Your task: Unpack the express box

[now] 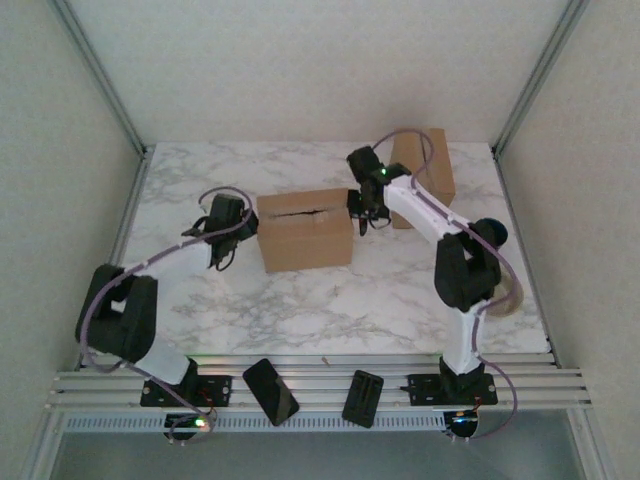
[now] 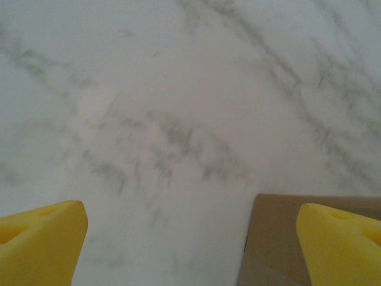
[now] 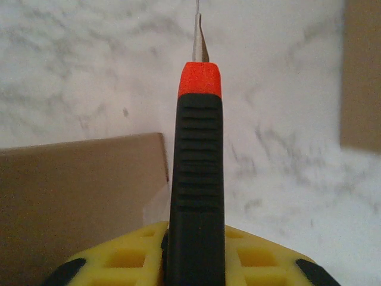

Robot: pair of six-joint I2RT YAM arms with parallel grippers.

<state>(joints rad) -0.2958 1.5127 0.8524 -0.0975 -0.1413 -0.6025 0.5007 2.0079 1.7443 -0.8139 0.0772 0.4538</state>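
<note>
The brown express box (image 1: 305,232) stands mid-table with a dark slit along its top seam. My left gripper (image 1: 226,226) sits just left of the box. Its yellow fingertips (image 2: 38,241) are spread wide, open over bare marble, with the box's corner (image 2: 277,238) beside the right finger. My right gripper (image 1: 364,206) hovers at the box's right end, shut on a utility knife (image 3: 196,185) that has a black ribbed handle, an orange collar and an exposed blade (image 3: 199,39). In the right wrist view, the box's edge (image 3: 77,190) lies to the knife's left.
A second cardboard box (image 1: 424,172) stands at the back right, also visible as a box edge (image 3: 363,71) in the right wrist view. Two black objects (image 1: 270,390) (image 1: 362,397) rest on the front rail. A round tan object (image 1: 507,297) sits partly hidden behind the right arm.
</note>
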